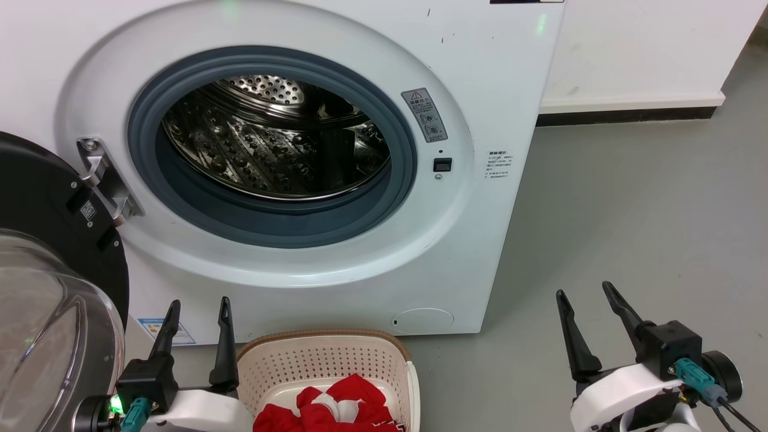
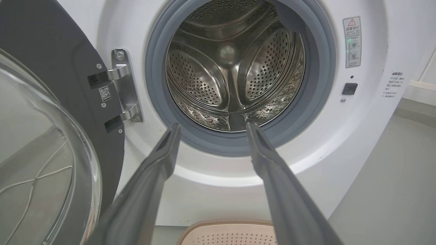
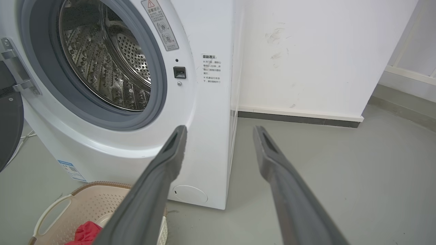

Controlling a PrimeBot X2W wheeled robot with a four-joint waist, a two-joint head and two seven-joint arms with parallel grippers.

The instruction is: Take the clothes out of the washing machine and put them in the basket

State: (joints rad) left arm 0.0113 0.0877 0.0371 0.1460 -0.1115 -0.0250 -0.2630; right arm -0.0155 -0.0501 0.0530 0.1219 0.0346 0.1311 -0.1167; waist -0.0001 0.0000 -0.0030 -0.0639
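Note:
The red clothes (image 1: 336, 408) with white trim lie crumpled inside the cream basket (image 1: 324, 354), which stands on the floor before the washing machine (image 1: 468, 258). The machine's steel drum (image 1: 273, 141) has nothing in it. My left gripper (image 1: 199, 303) is open just left of the basket, holding nothing. Off to the right over the bare floor, my right gripper (image 1: 585, 291) is open too. In the left wrist view the left gripper (image 2: 212, 126) points at the drum (image 2: 235, 64), with the basket rim (image 2: 228, 225) below. The right wrist view has the right gripper (image 3: 219, 128), the basket (image 3: 68, 207) and a bit of the clothes (image 3: 85, 231).
The black-framed glass door (image 1: 54, 288) hangs open at the left, close to my left arm. A white wall with a dark skirting (image 1: 624, 114) stands behind on the right. Grey floor (image 1: 648, 228) stretches to the right of the machine.

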